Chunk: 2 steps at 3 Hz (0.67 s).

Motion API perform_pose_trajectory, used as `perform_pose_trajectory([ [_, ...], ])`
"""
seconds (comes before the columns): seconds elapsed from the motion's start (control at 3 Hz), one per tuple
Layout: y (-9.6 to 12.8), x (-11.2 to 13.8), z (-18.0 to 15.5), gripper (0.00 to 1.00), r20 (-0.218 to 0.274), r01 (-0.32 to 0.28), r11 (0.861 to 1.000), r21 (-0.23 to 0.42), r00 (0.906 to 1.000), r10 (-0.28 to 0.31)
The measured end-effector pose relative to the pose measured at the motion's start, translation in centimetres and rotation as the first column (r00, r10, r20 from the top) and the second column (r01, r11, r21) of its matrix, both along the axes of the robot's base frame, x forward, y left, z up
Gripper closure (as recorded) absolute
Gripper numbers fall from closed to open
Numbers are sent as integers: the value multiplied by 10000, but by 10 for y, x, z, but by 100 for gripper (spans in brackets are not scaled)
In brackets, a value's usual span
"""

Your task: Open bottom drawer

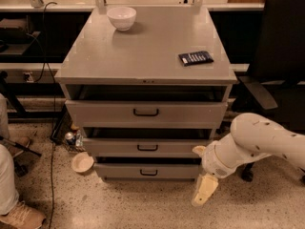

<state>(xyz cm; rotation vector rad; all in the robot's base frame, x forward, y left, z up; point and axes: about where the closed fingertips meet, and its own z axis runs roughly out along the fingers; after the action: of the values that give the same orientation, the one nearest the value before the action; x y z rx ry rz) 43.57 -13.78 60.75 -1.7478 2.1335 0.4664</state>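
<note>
The bottom drawer (147, 171) is the lowest of three in the grey cabinet (143, 56), with a low grey front and a small black handle (148, 172). It sits just behind the line of the middle drawer (147, 147) and the taller top drawer (145, 112). My white arm (257, 144) reaches in from the right. My gripper (204, 191) hangs low by the cabinet's front right corner, to the right of the bottom drawer and not touching its handle.
A white bowl (121, 17) and a dark flat packet (196, 57) lie on the cabinet top. A small bowl (82, 162) and a can (70, 138) sit on the floor at the left. A person's leg and shoe (19, 213) are at bottom left, a black chair (281, 56) at right.
</note>
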Motion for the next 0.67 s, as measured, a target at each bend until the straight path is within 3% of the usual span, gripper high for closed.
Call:
perform_pose_trajectory([
  [0.33, -8, 9, -28, 0, 68, 210, 9990, -399, 9998, -208],
  [0.67, -24, 27, -106, 0, 71, 332, 9966, -755, 9994, -328],
])
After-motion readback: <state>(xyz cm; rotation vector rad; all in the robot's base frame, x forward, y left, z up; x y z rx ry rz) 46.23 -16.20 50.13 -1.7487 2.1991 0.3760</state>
